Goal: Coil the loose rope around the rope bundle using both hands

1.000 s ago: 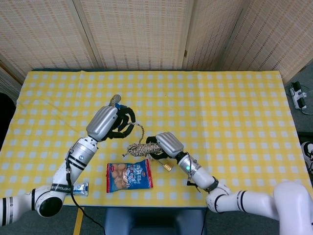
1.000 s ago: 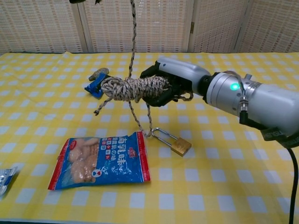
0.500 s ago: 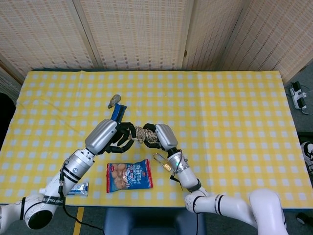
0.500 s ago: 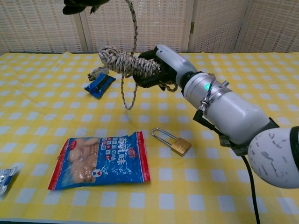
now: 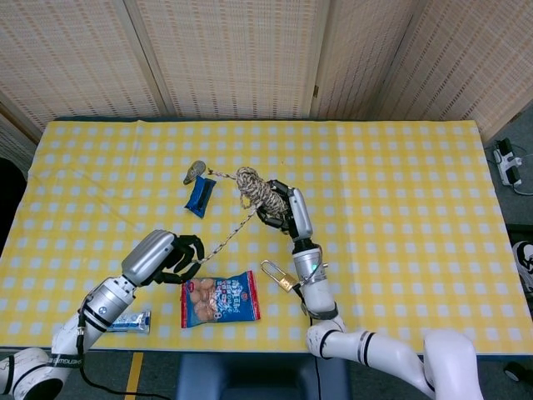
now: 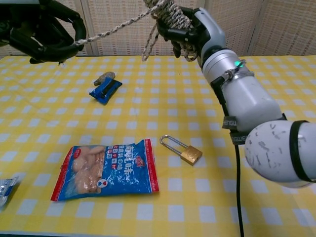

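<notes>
While your right robot hand [image 6: 190, 27] grips the rope bundle [image 5: 254, 188] aloft, keep the loose rope [image 6: 111, 32] taut — your left robot hand [image 6: 42, 32] pinches it — and circle evenly.

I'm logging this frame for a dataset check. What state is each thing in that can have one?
rope bundle: lifted off the table, gripped by the right hand.
loose rope: pulled taut between the bundle and the left hand, which grips it.
padlock: shackle closed, lying flat.
snack bag: sealed, lying flat.
blue packet: lying flat.
</notes>
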`<state>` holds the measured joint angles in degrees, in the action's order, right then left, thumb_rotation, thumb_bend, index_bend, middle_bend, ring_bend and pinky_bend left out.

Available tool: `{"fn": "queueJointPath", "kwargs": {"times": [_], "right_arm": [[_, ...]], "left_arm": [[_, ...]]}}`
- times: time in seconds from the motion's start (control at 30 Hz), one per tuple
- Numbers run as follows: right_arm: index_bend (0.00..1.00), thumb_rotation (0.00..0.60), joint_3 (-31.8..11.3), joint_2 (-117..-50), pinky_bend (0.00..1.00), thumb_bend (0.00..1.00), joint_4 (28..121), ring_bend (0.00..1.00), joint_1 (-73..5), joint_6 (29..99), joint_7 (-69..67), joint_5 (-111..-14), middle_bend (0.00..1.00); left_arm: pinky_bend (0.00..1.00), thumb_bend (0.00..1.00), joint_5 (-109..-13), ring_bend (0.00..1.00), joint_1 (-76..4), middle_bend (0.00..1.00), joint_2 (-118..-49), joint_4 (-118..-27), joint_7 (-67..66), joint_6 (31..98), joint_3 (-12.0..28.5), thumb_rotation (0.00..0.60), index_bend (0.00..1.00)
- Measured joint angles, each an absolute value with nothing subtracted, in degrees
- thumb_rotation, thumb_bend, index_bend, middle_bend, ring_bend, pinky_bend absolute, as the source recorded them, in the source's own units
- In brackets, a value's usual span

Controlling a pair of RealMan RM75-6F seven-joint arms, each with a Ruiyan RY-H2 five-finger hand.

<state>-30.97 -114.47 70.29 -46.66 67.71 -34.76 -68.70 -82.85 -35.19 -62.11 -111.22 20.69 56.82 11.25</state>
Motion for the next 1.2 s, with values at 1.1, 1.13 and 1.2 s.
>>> {"fn": "queueJointPath", "kwargs": {"times": [1.1, 1.13, 1.2], "right_arm": [[0.98, 0.6, -22.47, -89.97, 0.8, 0.65, 93.01, 0.88, -37.68, 58.77, -50.48, -80.45, 0.8], [0.98, 0.6, -22.08, -89.7, 0.8, 0.65, 93.02, 0.89, -37.69, 58.78, -50.65, -81.12, 0.8], [0.98, 0.6, -21.14, -89.0, 0.8, 0.65, 93.04, 0.89, -37.74, 58.77, -51.69, -82.63, 0.8]], "left_arm": [[0.83, 0.58, -64.46, 0.87, -34.62, 0.89, -70.75, -81.86, 23.79, 47.26, 10.0, 0.6, 0.73], [0.83, 0.58, -64.21, 0.87, -34.77, 0.89, -70.93, -81.63, 23.19, 47.11, 10.09, 0.6, 0.73], [0.83, 0.58, -63.69, 0.87, -35.16, 0.89, -71.19, -81.28, 21.7, 46.92, 10.38, 0.6, 0.73]]}}
